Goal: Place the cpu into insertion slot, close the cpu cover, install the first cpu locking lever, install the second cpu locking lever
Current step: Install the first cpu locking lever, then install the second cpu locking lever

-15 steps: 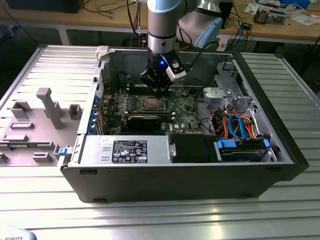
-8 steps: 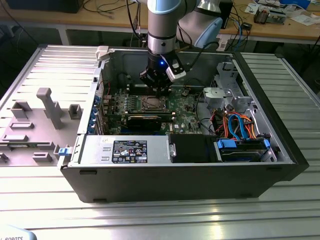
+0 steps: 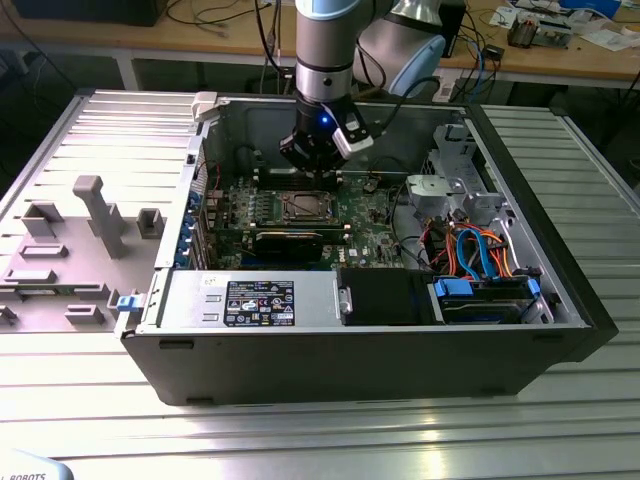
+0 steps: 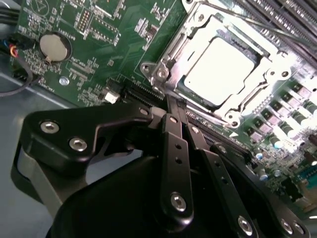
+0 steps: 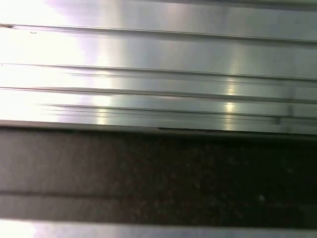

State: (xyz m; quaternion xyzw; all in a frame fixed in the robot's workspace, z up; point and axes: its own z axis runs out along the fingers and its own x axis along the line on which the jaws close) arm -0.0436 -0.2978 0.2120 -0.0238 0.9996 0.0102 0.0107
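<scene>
The cpu [image 4: 220,67] lies flat in the insertion slot [image 4: 168,59], upper right of the second wrist view, with the cpu cover [image 4: 198,29] lowered around it so its window frames the chip. The gripper [image 4: 174,105] has its fingers pressed together, holding nothing, its tip just beside the socket's edge, likely placed to work a lever there. In the exterior view it hangs over the green board [image 3: 375,215] inside the computer case [image 3: 350,370].

Even overhead light, strong glare on bare metal.
The cpu [image 4: 221,68] lid blows out near-white in the second wrist view; the gripper [image 4: 173,106] is dark but sharp. Ribbed metal surface [image 5: 158,74] streaks with glare and blur in the first wrist view.
</scene>
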